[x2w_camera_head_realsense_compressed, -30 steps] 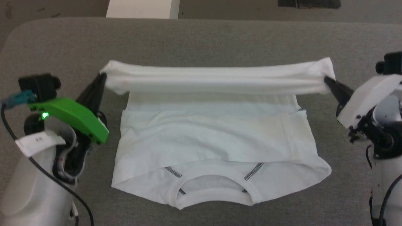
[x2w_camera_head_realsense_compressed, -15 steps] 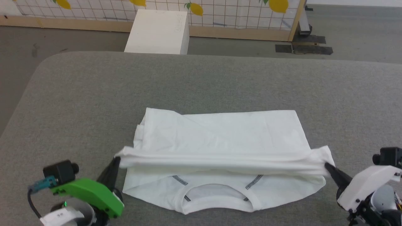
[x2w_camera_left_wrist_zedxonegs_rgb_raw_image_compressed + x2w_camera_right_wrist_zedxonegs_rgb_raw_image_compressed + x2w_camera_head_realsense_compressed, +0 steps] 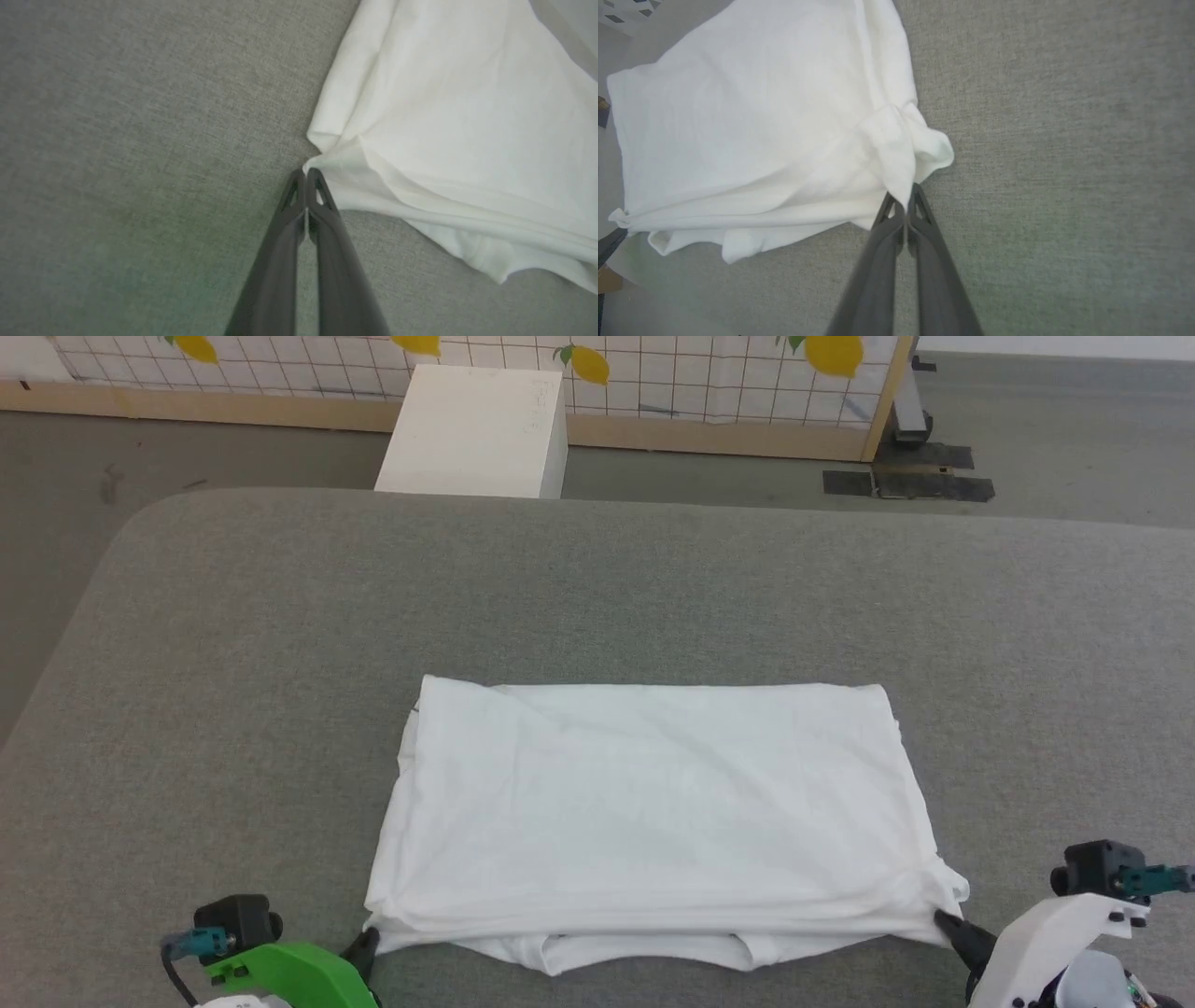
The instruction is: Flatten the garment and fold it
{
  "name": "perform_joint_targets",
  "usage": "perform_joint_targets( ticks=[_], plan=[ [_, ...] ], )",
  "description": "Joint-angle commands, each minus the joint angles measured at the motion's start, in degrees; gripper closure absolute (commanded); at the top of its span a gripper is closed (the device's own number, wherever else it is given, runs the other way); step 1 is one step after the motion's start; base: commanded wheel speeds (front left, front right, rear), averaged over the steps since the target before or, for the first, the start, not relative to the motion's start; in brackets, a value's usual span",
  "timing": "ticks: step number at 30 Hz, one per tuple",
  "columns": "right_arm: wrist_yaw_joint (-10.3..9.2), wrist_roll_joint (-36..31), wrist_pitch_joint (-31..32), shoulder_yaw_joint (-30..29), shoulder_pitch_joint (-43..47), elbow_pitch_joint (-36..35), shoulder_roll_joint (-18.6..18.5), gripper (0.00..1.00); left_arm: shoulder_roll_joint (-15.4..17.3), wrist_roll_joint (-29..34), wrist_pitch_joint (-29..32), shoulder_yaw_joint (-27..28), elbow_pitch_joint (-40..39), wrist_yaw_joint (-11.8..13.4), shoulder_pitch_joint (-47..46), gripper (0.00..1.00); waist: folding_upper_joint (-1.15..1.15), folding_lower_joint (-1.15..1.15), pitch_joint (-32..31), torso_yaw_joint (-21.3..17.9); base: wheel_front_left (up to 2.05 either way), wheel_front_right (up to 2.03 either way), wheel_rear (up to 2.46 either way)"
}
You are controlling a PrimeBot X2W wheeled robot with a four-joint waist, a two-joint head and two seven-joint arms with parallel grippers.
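Locate the garment folded into a flat white rectangle on the grey table, toward its near edge. Note a lower layer protruding beneath the near fold. Observe the left tool pressed together, pinching the near left corner of the top layer. Observe the right tool likewise pressed together, pinching the bunched near right corner. Note the white box on the floor beyond the far edge.

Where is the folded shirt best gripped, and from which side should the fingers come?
Probably at its near corners, coming low from the outer sides. There the shirt bunches its layers into raised points, while the rest lies flat on the table. The left gripper and right gripper pinch exactly these.
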Motion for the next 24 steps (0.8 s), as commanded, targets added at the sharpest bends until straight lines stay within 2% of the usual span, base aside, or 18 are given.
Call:
perform_joint_targets(
  ticks=[1, 2, 3, 8, 12, 14, 16, 19, 24],
  plan=[
    [-0.1, -0.51, 0.0, -0.14, 0.53, 0.31, -0.17, 1.0, -0.22, -0.48, 0.52, 0.19, 0.77, 0.37, -0.22, 1.0, 0.0, 0.01, 0.03, -0.07, 0.0, 0.0, 0.0],
    [-0.1, -0.48, 0.09, -0.12, 0.5, 0.48, -0.17, 0.75, -0.37, -0.68, 0.83, 0.15, 1.05, 0.51, -0.34, 0.58, 0.0, 0.01, -0.03, -0.13, 0.0, 0.0, 0.0],
    [-0.1, -0.61, 0.27, -0.02, 0.51, 0.49, -0.17, 0.0, -0.43, -0.75, 0.97, 0.2, 1.23, 0.77, -0.47, 0.0, 0.0, 0.01, -0.11, -0.19, 0.0, 0.0, 0.0],
    [-0.1, -0.22, 1.61, -0.61, 1.24, -1.91, -0.17, 0.0, 0.86, -1.49, 2.68, 1.27, 0.72, 2.18, -0.05, 0.0, 0.0, 0.01, -0.76, -0.37, 0.0, 0.0, 0.0],
    [-0.1, 4.69, 3.24, -2.74, 1.65, -6.86, -0.16, 0.0, 2.88, -1.34, 2.06, 3.72, -2.47, 4.21, 0.88, 0.0, 0.0, 0.01, -1.64, -0.65, 0.0, 0.0, 0.0],
    [-0.1, 4.93, 4.67, -3.92, 1.31, -10.19, -0.16, 0.0, 3.93, -0.54, 0.71, 5.29, -4.96, 5.63, 0.93, 0.0, 0.0, 0.01, -2.0, -0.68, 0.0, 0.0, 0.0],
    [-0.1, 3.78, 6.38, -5.01, 0.08, -13.28, -0.16, 0.0, 4.82, 0.94, -2.29, 7.08, -7.74, 6.57, 0.22, 0.0, 0.0, 0.01, -2.2, -0.76, 0.0, 0.0, 0.0],
    [-0.1, 0.67, 8.88, -5.26, -3.28, -15.53, -1.06, 0.0, 5.92, 5.12, -9.66, 8.69, -11.28, 6.43, -1.72, 0.0, 0.0, 0.01, -2.21, -0.91, 0.0, 0.0, 0.0],
    [-0.1, -5.23, 12.27, -2.39, -9.78, -12.04, -1.6, 0.0, 5.77, 13.18, -23.23, 8.11, -13.03, 5.0, -4.99, 0.0, 0.0, 0.01, -0.88, -0.88, 0.0, 0.0, 0.0]
  ],
)
